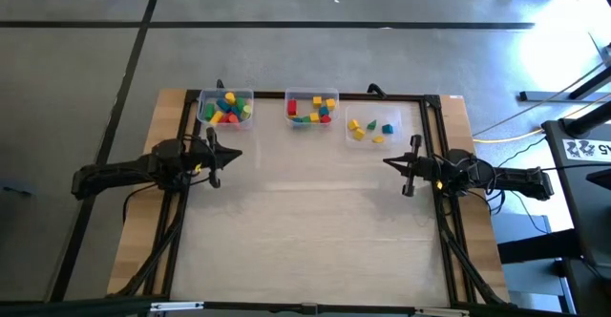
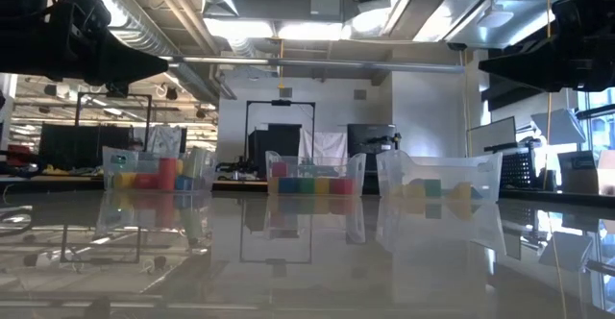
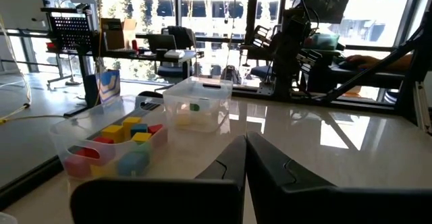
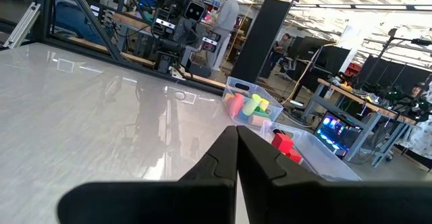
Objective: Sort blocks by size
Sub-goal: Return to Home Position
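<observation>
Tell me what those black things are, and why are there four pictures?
Those are a robot's two arms. Each arm ends in a gripper, which is like two pinching fingers. The left gripper and the right gripper are both shut and hold nothing. One picture looks straight down from above. One looks level across the table. The other two come from little cameras on the arms' wrists. At the table's far edge stand three clear bins: the left bin, the middle bin and the right bin. Inside them lie colourful toy blocks.
</observation>
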